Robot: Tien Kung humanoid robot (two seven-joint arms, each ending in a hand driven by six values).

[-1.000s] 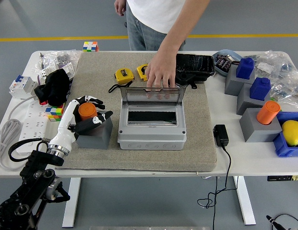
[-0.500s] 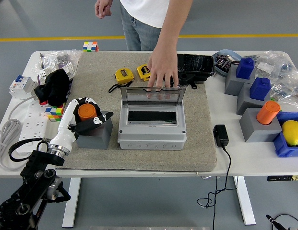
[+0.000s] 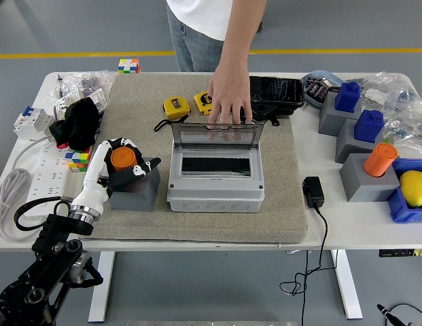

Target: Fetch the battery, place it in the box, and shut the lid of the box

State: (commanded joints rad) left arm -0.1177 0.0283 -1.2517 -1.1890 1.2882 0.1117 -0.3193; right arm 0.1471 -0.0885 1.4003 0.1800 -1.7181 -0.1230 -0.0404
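Head view: left robot hand (image 3: 124, 163) wraps the orange battery (image 3: 123, 158).

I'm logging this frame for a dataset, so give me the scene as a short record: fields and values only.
left hand: closed around the orange battery, which stands in a grey holder
right hand: fingertips just in view at the bottom-right corner
box: grey, at mat centre, lid raised upright
person's hand: resting on the lid's top edge
inside box: dark slot, no battery visible
other orange cylinder: on a grey block at the table's right
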